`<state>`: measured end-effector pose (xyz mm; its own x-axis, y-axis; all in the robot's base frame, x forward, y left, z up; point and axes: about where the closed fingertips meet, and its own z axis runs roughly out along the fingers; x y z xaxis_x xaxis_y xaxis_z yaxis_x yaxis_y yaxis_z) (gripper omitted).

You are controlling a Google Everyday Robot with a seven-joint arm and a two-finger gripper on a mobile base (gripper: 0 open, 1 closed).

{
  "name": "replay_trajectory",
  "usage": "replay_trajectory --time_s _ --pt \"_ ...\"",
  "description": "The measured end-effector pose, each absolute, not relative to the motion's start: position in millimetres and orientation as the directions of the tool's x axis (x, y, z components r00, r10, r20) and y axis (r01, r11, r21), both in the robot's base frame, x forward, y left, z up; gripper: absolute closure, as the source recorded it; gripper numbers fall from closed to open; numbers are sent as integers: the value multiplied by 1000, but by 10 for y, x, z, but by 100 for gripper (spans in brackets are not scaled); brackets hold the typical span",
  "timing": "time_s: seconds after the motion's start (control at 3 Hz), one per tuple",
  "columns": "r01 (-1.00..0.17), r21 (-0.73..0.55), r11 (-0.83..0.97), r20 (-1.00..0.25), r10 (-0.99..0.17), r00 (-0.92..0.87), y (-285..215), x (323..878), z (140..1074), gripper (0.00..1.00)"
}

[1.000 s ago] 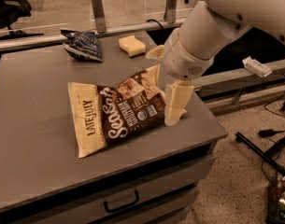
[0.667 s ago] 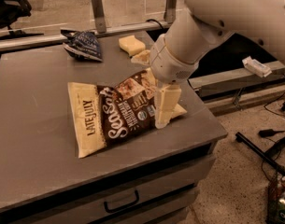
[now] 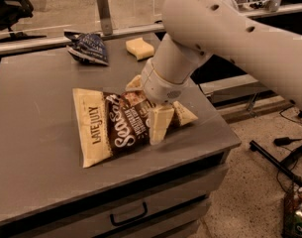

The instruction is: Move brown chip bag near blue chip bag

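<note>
The brown chip bag (image 3: pixel 111 128) lies flat at the middle of the grey table (image 3: pixel 31 93), its cream "LATE JULY" end to the left. The blue chip bag (image 3: pixel 88 47), small and crumpled, lies at the table's far edge, well apart from the brown bag. My gripper (image 3: pixel 144 114) is down over the brown bag's right part. It is open, with one cream finger (image 3: pixel 158 125) on the bag's near side and the other (image 3: pixel 133 84) on its far side. The bag's right end is partly hidden by my arm.
A pale yellow sponge block (image 3: pixel 139 47) lies at the far edge, right of the blue bag. The table's right edge (image 3: pixel 225 128) is close to the gripper. A metal rail with a post (image 3: pixel 104 6) runs behind the table. Drawers sit below the front edge.
My gripper has moved left and down, from the bag's right end onto its right part. The bags and sponge have not moved.
</note>
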<state>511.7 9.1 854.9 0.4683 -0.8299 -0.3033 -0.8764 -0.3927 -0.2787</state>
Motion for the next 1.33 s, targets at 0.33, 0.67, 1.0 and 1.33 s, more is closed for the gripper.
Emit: replay_trajectory --time_s 0.33,0.67,1.0,1.33 --pt "-880 -246 -405 -272 -843 464 104 5090 8410 40" --pt "-886 -228 -403 -259 -852 454 78 5063 8368 64" --pt "-886 -228 -403 -259 -852 454 78 5063 8395 87" --pt "-886 -228 -403 -259 -852 454 78 5063 8406 100"
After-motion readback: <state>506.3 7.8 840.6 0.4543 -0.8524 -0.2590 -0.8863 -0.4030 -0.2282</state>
